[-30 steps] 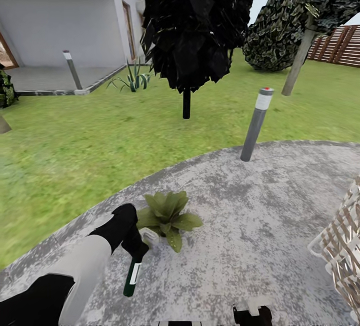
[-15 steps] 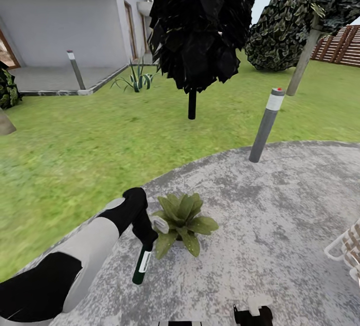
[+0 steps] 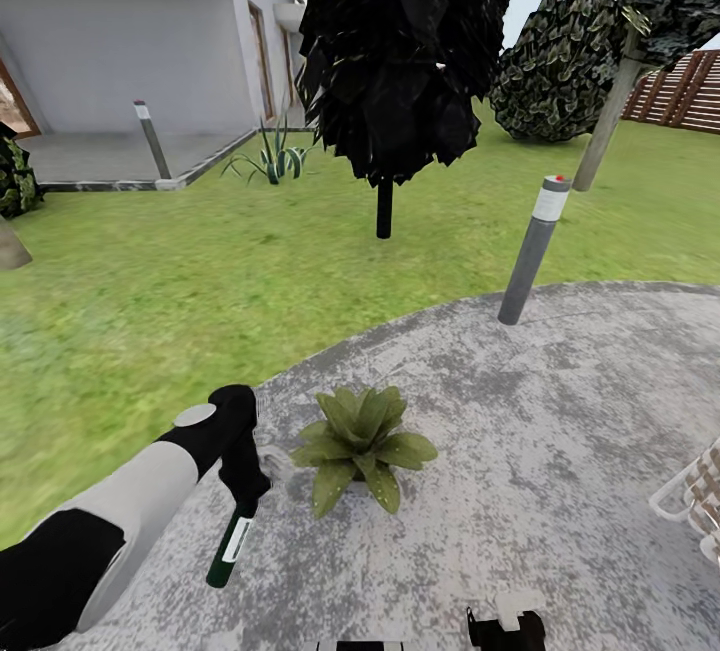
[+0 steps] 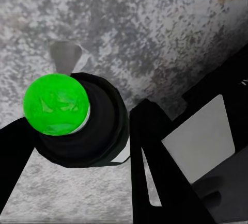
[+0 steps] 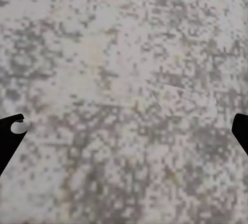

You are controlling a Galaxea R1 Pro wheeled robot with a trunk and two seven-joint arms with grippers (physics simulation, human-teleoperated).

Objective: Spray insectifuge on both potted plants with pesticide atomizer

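Note:
In the head view my left gripper (image 3: 247, 487) is shut on the pesticide atomizer (image 3: 228, 545), a slim dark green bottle with a white label hanging tilted below the hand. It hangs over the stone patio (image 3: 520, 451), a short gap left of one potted plant (image 3: 362, 441), a low rosette of speckled green leaves. The left wrist view looks along the atomizer (image 4: 101, 126) end-on, with a bright green disc at its end, between the black fingers (image 4: 155, 152). My right gripper (image 5: 124, 131) is open over bare stone, its body at the head view's bottom edge (image 3: 505, 623).
A grey bollard (image 3: 535, 249) stands at the patio's far rim. Lawn (image 3: 150, 271) lies beyond, with a dark tree (image 3: 384, 206), an agave (image 3: 270, 161), the house (image 3: 130, 41) and a wooden fence (image 3: 680, 86). A white lattice chair (image 3: 695, 506) pokes in at the right.
The view shifted a second ago, then held still. Since half a second ago my left arm has swung left with the atomizer, away from the plant's leaves.

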